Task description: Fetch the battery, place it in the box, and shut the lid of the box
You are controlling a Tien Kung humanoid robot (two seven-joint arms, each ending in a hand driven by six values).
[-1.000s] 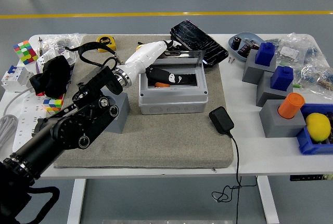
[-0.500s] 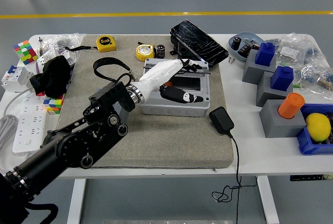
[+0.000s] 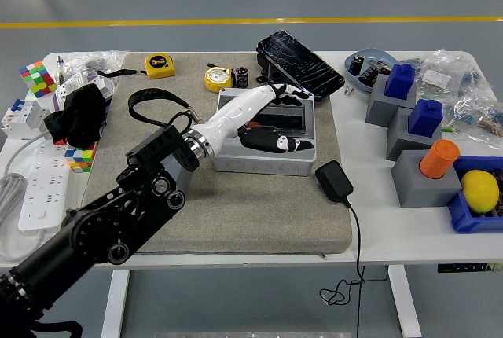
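Moving flat over the grey box (image 3: pixel 263 153), the left hand (image 3: pixel 267 118) was palm down with its white and black fingers (image 3: pixel 287 145) spread across the lid (image 3: pixel 275 114), gripping nothing. That lid sat lowered over the box under the hand, and the battery could be partly seen inside. The box stood on a grey mat (image 3: pixel 259 204) in the middle of the white table (image 3: pixel 393 236). Just beyond the box were a yellow tape measure (image 3: pixel 218 78) and a small black cylinder (image 3: pixel 242 77), with a bulky black object wrapped in shiny plastic beside them. A black charger (image 3: pixel 334 180) lay near the box's right front corner.
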